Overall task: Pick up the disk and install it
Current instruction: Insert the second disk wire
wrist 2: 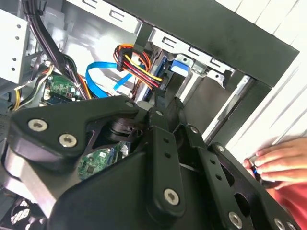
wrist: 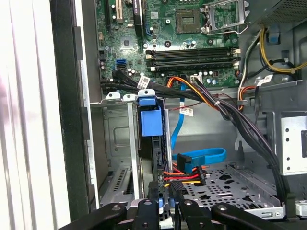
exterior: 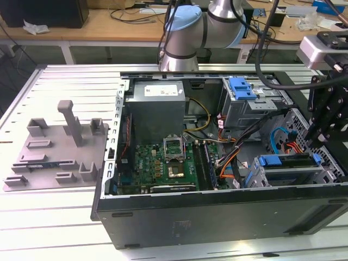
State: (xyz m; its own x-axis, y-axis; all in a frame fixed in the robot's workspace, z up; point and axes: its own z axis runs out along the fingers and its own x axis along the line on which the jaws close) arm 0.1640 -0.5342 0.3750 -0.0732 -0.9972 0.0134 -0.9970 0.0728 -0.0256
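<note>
Disk (exterior: pixel 286 161) sits on edge in its bay at the case's near corner on the exterior view's right, its blue frame up, probably slid most of the way home. Left of it lie the board (exterior: pixel 163 163), then orange and black cables (exterior: pixel 231 160) that crowd that side. My gripper (exterior: pixel 314 141) hangs just over the disk's far end; in the first wrist view it straddles that end beside the red-and-yellow plug (wrist: pixel 184 176). It is opening, not clamping. The case wall (wrist: pixel 64 110) leaves little room on the outer side.
</note>
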